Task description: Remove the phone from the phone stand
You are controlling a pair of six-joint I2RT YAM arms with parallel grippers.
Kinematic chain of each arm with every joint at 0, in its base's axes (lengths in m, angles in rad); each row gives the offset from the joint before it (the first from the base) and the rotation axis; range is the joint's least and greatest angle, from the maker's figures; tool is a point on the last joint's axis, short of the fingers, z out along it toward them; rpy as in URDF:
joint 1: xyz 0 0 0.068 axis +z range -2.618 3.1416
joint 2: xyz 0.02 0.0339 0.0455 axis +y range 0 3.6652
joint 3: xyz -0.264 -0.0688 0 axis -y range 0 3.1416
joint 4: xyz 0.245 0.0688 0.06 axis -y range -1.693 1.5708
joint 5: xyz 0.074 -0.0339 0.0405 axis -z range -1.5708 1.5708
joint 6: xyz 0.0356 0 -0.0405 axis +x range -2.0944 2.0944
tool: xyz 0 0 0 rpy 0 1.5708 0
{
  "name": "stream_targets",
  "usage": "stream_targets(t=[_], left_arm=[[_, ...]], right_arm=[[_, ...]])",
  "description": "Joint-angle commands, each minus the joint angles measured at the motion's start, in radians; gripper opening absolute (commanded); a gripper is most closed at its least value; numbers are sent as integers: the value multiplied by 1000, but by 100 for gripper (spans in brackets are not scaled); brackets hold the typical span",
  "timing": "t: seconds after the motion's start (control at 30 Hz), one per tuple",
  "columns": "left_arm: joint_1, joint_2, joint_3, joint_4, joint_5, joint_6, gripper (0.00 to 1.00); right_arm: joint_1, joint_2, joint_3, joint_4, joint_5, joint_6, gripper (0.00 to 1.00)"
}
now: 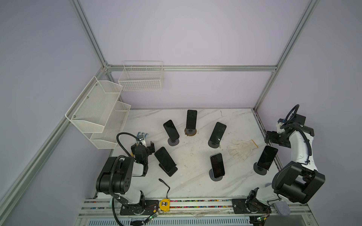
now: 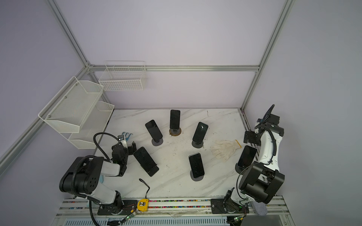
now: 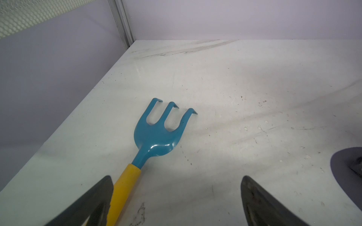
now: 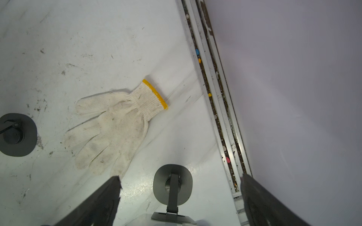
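Right wrist view puts our right gripper [image 4: 180, 177], jaws wide and empty, over a stand [image 4: 172, 183] at the table [image 1: 195, 148] edge. Its phone [image 1: 267, 157], dark and glossy, leans back, one of six. We should descend squarely, pinch the long edges, and lift along the tilt. Left gripper [image 3: 176, 177] gapes empty beside a rake [image 3: 156, 133].

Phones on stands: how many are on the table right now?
6, each on a stand: back-left phone, back-middle phone, back-right phone, front-left phone, front-middle phone, far-right phone. None seems hidden.
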Motion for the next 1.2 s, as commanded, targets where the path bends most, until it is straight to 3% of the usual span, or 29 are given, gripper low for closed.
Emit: stream_targets(t=[0.0, 0.6, 0.77, 1.17], left_arm=[[7, -1, 79, 42, 4, 7, 100], [10, -1, 78, 42, 6, 7, 100], [10, -1, 79, 42, 7, 8, 100], [9, 0, 79, 42, 6, 7, 100]], right_arm=[[-3, -31, -21, -35, -37, 1, 97], [-3, -69, -147, -12, -23, -28, 95], [-3, -55, -218, 24, -52, -36, 88], [-3, -81, -198, 31, 11, -56, 71]])
